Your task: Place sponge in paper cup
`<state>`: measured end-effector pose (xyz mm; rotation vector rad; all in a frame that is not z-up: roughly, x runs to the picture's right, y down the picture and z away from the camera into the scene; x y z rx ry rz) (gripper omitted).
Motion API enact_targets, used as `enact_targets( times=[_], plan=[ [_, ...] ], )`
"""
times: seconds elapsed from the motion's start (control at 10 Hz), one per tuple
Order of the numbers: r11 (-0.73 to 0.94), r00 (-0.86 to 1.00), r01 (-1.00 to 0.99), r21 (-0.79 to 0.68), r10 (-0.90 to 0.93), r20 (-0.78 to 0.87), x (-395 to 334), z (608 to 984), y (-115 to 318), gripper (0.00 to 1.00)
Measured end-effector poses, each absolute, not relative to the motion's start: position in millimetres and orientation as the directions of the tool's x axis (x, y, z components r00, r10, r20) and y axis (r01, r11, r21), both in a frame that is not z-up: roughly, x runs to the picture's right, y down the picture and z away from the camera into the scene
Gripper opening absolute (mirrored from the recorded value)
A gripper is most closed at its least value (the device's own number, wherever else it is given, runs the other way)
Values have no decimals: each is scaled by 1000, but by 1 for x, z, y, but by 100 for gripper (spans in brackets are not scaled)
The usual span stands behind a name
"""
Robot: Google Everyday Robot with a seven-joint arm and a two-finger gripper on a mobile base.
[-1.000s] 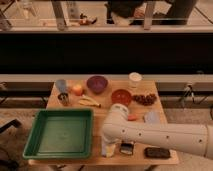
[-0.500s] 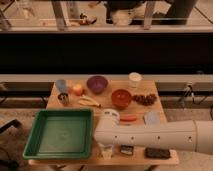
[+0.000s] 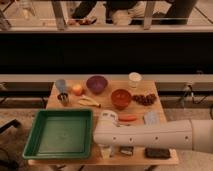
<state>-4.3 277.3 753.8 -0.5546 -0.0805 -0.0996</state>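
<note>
Now vs half a second ago: the arm [image 3: 155,135] is sitting slightly lower and further left over the table [image 3: 115,85]; the objects aren't moving. Count: three cups, namely paper cup [image 3: 134,79], blue-grey cup [image 3: 61,85] and metal cup [image 3: 63,98]; two bowls, purple [image 3: 96,83] and red [image 3: 121,98]; one green tray [image 3: 60,132]; one sponge [image 3: 105,153]. The gripper [image 3: 106,147] is hanging under the wrist at the table's front edge, mostly hidden, so I can't tell its grip state. The sponge is showing right at the gripper, just beside the tray, well apart from the paper cup at the back.
</note>
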Motion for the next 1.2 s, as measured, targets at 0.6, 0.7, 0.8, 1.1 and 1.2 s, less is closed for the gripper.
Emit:
enact_targets(
  times=[0.6, 0.7, 0.8, 1.1, 1.2],
  plan=[
    [851, 995, 96, -516, -79, 55, 8, 770, 274, 80],
    [848, 996, 94, -521, -80, 49, 11, 773, 275, 80],
    [845, 995, 97, -526, -85, 46, 11, 774, 276, 80],
    [832, 993, 112, -544, -105, 44, 11, 779, 279, 80],
    [826, 992, 119, -551, -114, 44, 12, 780, 279, 80]
  ],
)
